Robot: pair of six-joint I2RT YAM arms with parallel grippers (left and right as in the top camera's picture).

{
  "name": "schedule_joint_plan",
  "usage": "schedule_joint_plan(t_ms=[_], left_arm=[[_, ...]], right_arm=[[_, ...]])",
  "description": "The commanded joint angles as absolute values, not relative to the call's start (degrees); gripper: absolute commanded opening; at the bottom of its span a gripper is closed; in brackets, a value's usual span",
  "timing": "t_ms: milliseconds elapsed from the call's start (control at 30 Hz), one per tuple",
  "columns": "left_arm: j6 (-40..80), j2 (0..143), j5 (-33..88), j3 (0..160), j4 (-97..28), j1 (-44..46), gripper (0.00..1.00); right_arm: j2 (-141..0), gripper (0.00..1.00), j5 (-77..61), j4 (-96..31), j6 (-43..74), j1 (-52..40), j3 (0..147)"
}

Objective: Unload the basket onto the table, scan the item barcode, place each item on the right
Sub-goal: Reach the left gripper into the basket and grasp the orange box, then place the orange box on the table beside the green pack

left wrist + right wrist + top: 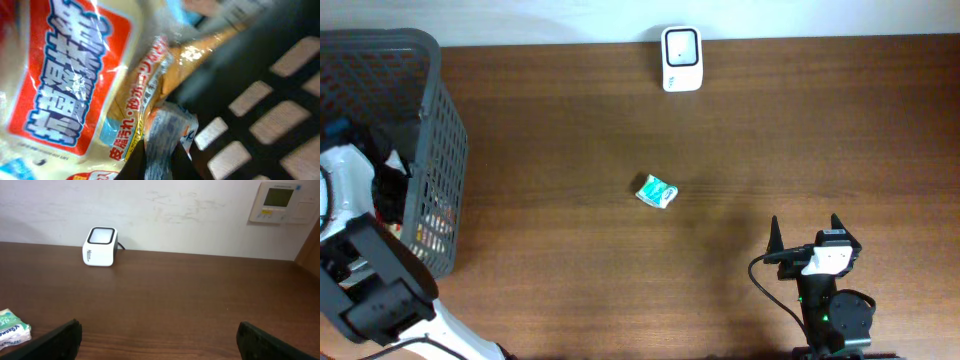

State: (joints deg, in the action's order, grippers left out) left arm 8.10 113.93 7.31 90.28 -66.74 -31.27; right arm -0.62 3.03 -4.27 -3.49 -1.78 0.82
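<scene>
Left gripper [162, 162], mine: inside basket [448, 140] at left edge of overhead view, jaws pinched on crimped end of orange packet [150, 85], mesh wall close at right. Right gripper [805, 226]: lower right, jaws wide, empty. Scanner [681, 58] at top-centre table [550, 260] edge. Green packet [657, 192] mid-table, bare wood around.

Overhead: fixed above the table [570, 280], looking straight down; the scanner [681, 58] sits at the frame's top edge.
Right wrist: low over the table, well back from the scanner, facing it and the wall [190, 215] behind.
Left wrist: inside the basket [435, 160], well left of the scanner, close against a crimped packet [167, 135].
Shared: overhead and right wrist both show the scanner.
</scene>
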Motion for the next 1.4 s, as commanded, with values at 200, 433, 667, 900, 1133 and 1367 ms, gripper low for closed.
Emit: schedule_joint_plan(t_ms=[200, 433, 667, 900, 1133, 1367], left_arm=[[8.1, 114.5, 8.2, 133.0, -88.7, -31.3, 0.00], [5.7, 114.0, 27.9, 148.0, -96.1, -28.3, 0.00], [2.9, 111.3, 28.9, 148.4, -93.1, -12.7, 0.00], [2.9, 117.1, 25.3, 142.2, -92.5, 13.5, 0.00], [3.5, 131.1, 22.7, 129.9, -78.8, 31.9, 0.00], [3.8, 137.9, 22.6, 129.6, -76.5, 35.4, 0.63]], right_arm=[[-0.2, 0.98, 3.7, -4.3, -3.7, -1.5, 0.3], [-0.2, 0.98, 3.7, -4.3, -3.7, -1.5, 0.3], [-0.2, 0.98, 3.7, -4.3, -3.7, -1.5, 0.3], [-0.2, 0.98, 3.7, -4.3, -3.7, -1.5, 0.3], [-0.2, 0.98, 3.7, -4.3, -3.7, -1.5, 0.3], [-0.2, 0.98, 3.7, -4.3, -3.7, -1.5, 0.3]])
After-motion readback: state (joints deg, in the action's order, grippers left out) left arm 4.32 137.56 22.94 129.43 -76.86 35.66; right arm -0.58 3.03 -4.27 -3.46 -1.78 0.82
